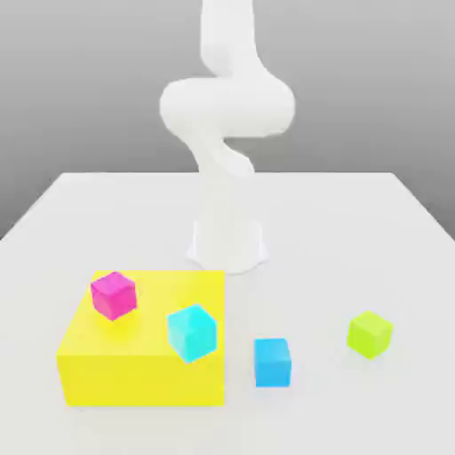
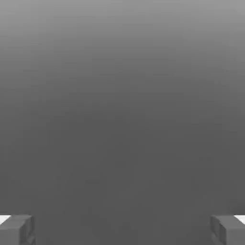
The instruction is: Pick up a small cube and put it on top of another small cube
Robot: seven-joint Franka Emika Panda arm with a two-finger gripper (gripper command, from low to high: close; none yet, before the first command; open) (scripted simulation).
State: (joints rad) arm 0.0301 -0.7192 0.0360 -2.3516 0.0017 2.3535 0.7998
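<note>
Small cube: the lime-green cube (image 1: 370, 334) sits on the worktop (image 1: 355, 231) at about four o'clock from the arm's base (image 1: 227, 244) in the exterior view, alone, well apart from the other blocks.

Blue cube: (image 1: 272, 362) on the worktop at about five o'clock from the base, near the yellow block's corner but not touching it.

Cyan cube: (image 1: 192, 332) tilted on the front edge of the yellow block (image 1: 142, 364), one corner hanging over the block's face.

Magenta cube: (image 1: 114, 295) on top of the yellow block, toward its eleven o'clock corner.

Arm: (image 1: 227, 107) coiled upright over its base, high above the worktop and over none of the cubes.

Jaws: the gripper (image 2: 122, 228) shows two grey fingertips (image 2: 16, 229) at opposite edges of the hand view with a wide gap between them, so open and holding nothing. The hand view faces plain grey background.

Step in hand: by my reading, the very start; no approach to the lime-green cube is under way.

Next move calls for: swinging the hand toward four o'clock, pointing it down over the lime-green cube, lining the open jaws with two flat faces, then descending. The blue cube looks the nearest level resting place.
</note>
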